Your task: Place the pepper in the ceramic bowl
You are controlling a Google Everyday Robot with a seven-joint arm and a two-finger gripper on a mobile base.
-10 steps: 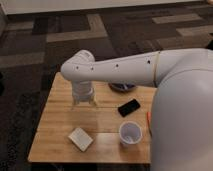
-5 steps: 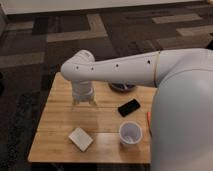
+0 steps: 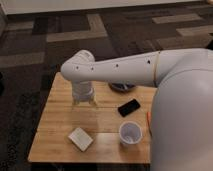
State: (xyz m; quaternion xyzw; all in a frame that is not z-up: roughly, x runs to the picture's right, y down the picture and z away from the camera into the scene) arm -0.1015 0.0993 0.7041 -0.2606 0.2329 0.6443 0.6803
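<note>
Wood-topped table [image 3: 55, 125], pale planks, on dark patterned carpet. White arm [image 3: 125, 67] reaches in from the right and bends down at the wrist over the table's rear-left part.

Gripper [image 3: 84, 102]: hangs straight down from the wrist, fingers towards the board. Jaws spread wide, one tip to each side, bare wood showing between them. It holds no object. Whether the tips touch the table surface: cannot tell.

Containers:
- Ceramic bowl [image 3: 122, 88]: dark, at the rear of the table, right of the gripper. Mostly covered by the forearm, only its near rim shows. Contents not visible.
- Cup [image 3: 130, 133]: white, upright, near the front edge, well apart from the gripper. Its inside shows only its own pale wall and bottom.

Pepper [image 3: 148, 119]: thin orange sliver lying on the table at the right edge, largely hidden by the robot's body. It sits right of the cup and is not in the bowl.

Other items: black phone [image 3: 129, 107] flat between bowl and cup; pale square block [image 3: 80, 138] front-left, near the edge.
</note>
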